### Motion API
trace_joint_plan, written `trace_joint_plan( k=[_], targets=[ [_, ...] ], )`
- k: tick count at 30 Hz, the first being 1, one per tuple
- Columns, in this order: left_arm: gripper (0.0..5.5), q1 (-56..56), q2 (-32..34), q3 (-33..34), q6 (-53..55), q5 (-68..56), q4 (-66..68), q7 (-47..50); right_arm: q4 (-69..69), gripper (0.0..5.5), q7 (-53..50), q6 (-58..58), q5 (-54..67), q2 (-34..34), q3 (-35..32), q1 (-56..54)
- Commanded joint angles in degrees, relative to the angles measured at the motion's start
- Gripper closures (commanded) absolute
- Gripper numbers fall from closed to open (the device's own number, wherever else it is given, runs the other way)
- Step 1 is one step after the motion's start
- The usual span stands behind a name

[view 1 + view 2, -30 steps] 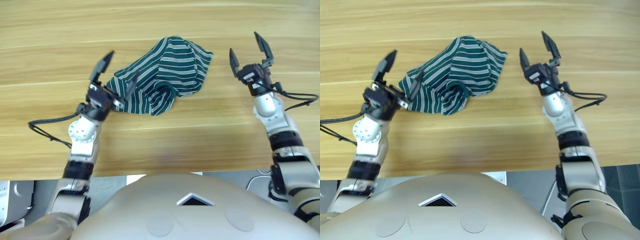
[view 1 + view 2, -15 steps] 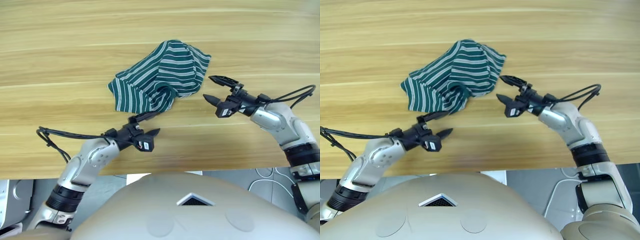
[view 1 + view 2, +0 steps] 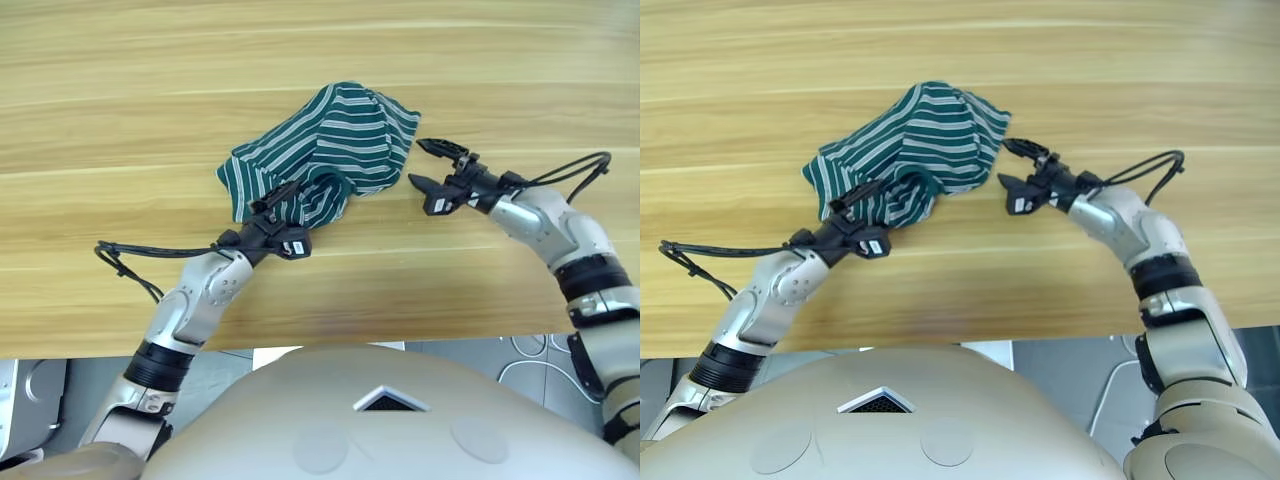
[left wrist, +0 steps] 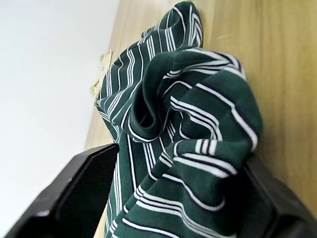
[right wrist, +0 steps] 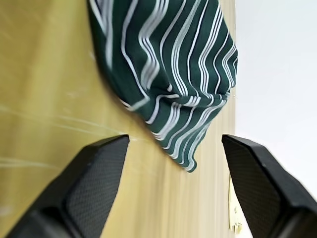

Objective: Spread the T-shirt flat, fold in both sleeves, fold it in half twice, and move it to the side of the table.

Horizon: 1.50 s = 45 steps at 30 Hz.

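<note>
One crumpled T-shirt (image 3: 340,140) lies between spread left claw (image 3: 290,216) and right claw (image 3: 417,162).

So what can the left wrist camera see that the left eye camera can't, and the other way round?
Left wrist view: the shirt up close, with its crumpled folds bunched between the fingers of the left gripper.

Left eye view: a wide stretch of table, both arms, and the right gripper, open just beside the shirt's right edge.

Both: the striped green shirt lying in a heap on the wooden table, not yet spread flat, with the open left gripper at its near edge.
</note>
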Motion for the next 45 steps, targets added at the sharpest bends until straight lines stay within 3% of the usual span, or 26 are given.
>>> trace_joint_plan(
  k=[1,4,18,26,39,45],
  targets=[
    [2.0,1.2,0.1,-1.3,2.4,1.1,2.8,-0.3,6.4,2.03,-0.9,-0.6,-3.8,2.2,4.4,-2.5],
    [2.0,1.4,0.4,-1.5,2.2,0.6,2.6,0.1,9.3,2.03,-2.3,-1.4,-4.9,3.4,6.8,-4.4],
    [4.34,0.2,1.5,-0.7,-0.6,-3.6,3.6,1.0,9.8,2.03,-3.4,-3.4,-3.6,4.2,10.9,-4.2],
    [5.49,-0.2,0.9,1.4,0.6,-5.1,4.7,3.9,11.1,3.52,-4.5,-4.2,-3.2,3.6,11.4,-4.4],
    [5.5,-2.2,0.8,7.1,-8.5,-13.1,6.3,10.4,10.9,5.41,-4.9,-4.9,-0.7,2.8,9.7,-3.9],
    [5.5,-2.2,0.1,11.7,-12.6,-24.0,4.8,8.9,4.8,5.46,0.3,-10.6,13.7,1.1,4.2,0.8]
  ],
)
